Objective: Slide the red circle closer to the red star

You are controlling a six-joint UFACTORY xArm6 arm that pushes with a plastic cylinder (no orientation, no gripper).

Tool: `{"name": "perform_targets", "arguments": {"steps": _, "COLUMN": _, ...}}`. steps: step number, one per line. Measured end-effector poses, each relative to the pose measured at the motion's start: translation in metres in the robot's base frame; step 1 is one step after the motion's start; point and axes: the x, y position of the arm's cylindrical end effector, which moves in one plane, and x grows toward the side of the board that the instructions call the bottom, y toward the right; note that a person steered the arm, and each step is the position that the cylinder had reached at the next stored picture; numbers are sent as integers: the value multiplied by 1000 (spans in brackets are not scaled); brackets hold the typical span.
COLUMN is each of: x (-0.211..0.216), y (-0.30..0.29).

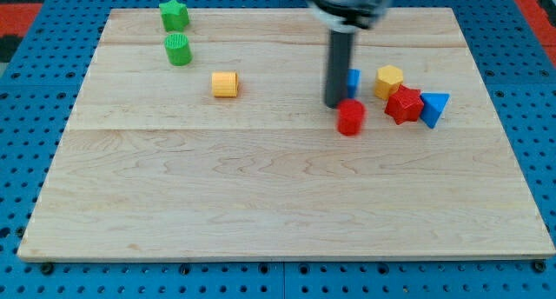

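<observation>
The red circle [351, 118] lies on the wooden board right of centre. The red star [404, 104] lies a short way to its right, touching a yellow hexagon [389, 80] above it and a blue triangle [433, 108] on its right. My tip [334, 104] is at the lower end of the dark rod, just at the red circle's upper left, touching or nearly touching it. A blue block [354, 81] is partly hidden behind the rod.
An orange-yellow cube [225, 84] lies left of centre. A green circle [178, 49] and a green star [174, 15] lie at the upper left. The board's right edge [508, 134] is beyond the blue triangle.
</observation>
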Motion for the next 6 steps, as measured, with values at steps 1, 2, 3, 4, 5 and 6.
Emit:
{"name": "perform_targets", "arguments": {"steps": 1, "x": 22, "y": -70}}
{"name": "perform_targets", "arguments": {"steps": 2, "x": 72, "y": -12}}
{"name": "perform_targets", "arguments": {"steps": 3, "x": 99, "y": 36}}
{"name": "perform_targets", "arguments": {"steps": 4, "x": 58, "y": 41}}
{"name": "perform_targets", "arguments": {"steps": 5, "x": 55, "y": 43}}
{"name": "perform_targets", "arguments": {"steps": 6, "x": 107, "y": 3}}
